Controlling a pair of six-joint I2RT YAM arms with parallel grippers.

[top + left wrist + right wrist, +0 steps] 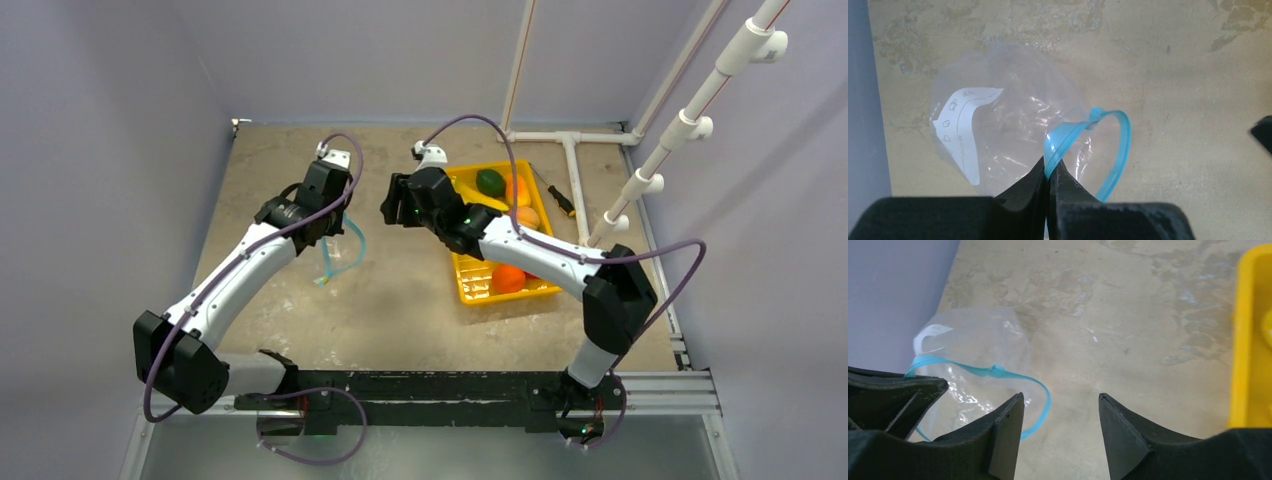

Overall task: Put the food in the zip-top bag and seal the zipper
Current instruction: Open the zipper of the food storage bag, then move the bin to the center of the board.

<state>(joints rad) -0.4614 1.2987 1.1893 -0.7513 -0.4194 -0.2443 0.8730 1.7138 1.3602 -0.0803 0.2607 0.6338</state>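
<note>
The clear zip-top bag hangs crumpled over the tan table, left of centre. My left gripper is shut on its teal-blue zipper, pinching one lip so the mouth bows into a loop. Nothing shows inside the bag. My right gripper stands open just right of the bag's mouth, with only bare table between its fingers; from above it sits between bag and tray. The food lies in the yellow tray: a dark green avocado, an orange and other orange fruit.
The tray's yellow wall stands close on the right gripper's right. A screwdriver lies beyond the tray, by white pipes at the back right. Grey walls close off the table's left and back.
</note>
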